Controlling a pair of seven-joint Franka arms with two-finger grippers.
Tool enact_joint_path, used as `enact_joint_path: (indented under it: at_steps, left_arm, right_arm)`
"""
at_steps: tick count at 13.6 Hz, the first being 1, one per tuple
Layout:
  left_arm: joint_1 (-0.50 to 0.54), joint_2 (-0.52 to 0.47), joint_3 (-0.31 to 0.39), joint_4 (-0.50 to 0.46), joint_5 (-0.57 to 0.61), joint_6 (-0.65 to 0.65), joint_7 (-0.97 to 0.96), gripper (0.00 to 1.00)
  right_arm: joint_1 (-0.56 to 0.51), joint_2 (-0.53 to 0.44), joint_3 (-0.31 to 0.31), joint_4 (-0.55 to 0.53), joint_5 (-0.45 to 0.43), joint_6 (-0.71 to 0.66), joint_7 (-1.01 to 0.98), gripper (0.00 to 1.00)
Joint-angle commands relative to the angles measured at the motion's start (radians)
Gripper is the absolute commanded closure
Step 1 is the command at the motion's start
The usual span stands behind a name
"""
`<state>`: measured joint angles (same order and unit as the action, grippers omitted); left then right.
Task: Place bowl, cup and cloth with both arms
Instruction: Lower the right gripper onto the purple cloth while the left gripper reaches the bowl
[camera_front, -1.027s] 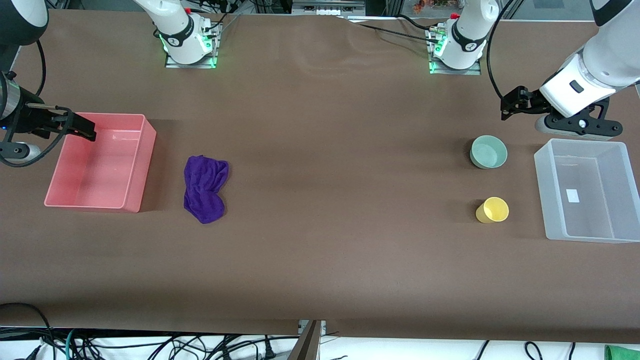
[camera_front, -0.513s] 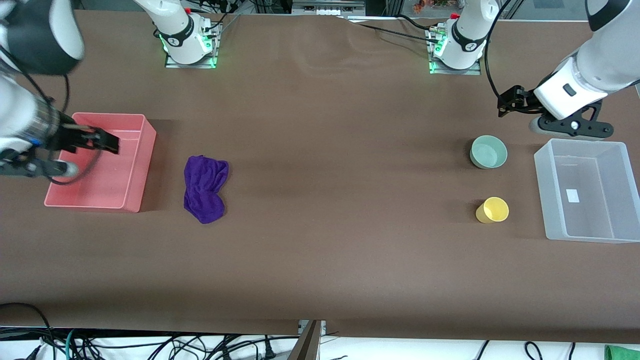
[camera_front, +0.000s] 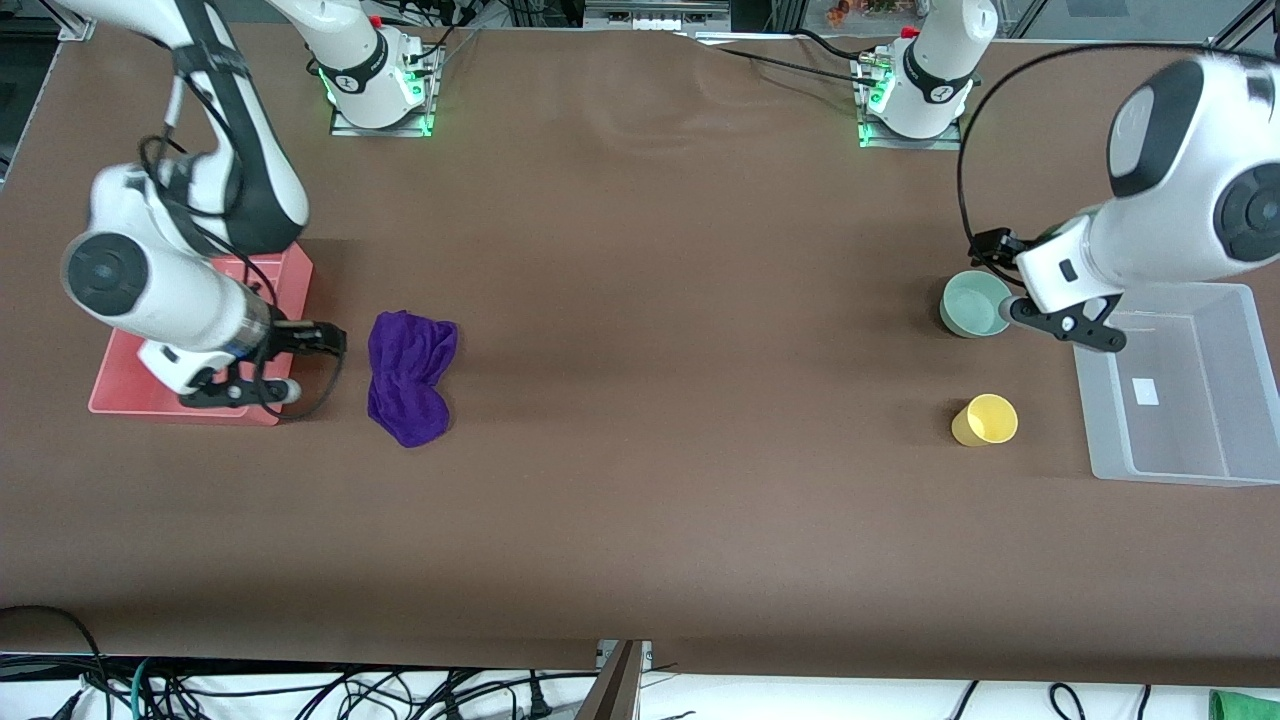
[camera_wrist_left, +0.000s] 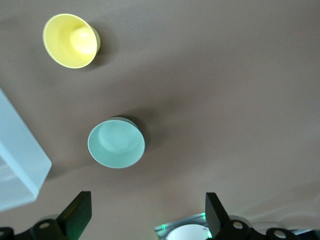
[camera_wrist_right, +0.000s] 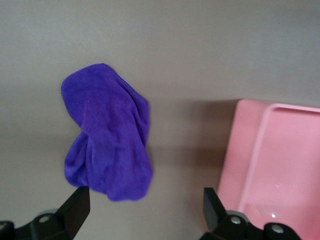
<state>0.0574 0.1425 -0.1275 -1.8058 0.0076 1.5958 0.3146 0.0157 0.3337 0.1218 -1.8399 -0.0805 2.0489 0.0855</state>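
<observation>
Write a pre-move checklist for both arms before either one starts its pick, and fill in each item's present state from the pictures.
1. Left tool open, holding nothing: ok.
2. Right tool open, holding nothing: ok.
3. Small round mint-green bowl upright on the table, untouched beside the clear plastic bin: ok.
4. Small yellow handleless cup upright: ok, nearer the front camera than the bowl.
5. Crumpled deep purple cloth free on the table beside the pink plastic bin: ok.
6. Left tool directly over the bowl: not ok, it is off to one side.
</observation>
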Motion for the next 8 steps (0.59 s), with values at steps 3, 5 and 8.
enact_joint_path:
  at_steps: [3, 5, 8]
  left_arm:
    - [0.058, -0.041, -0.004, -0.263, 0.115, 0.229, 0.252, 0.00]
    - [0.076, -0.031, -0.004, -0.355, 0.146, 0.356, 0.337, 0.00]
    - [0.123, 0.031, -0.004, -0.469, 0.207, 0.619, 0.533, 0.00]
  right_arm:
    - [0.059, 0.137, 0.007, -0.009, 0.010, 0.161, 0.057, 0.00]
    - [0.078, 0.186, 0.016, -0.012, 0.010, 0.218, 0.094, 0.00]
    - [0.090, 0.252, 0.016, -0.022, 0.010, 0.289, 0.094, 0.00]
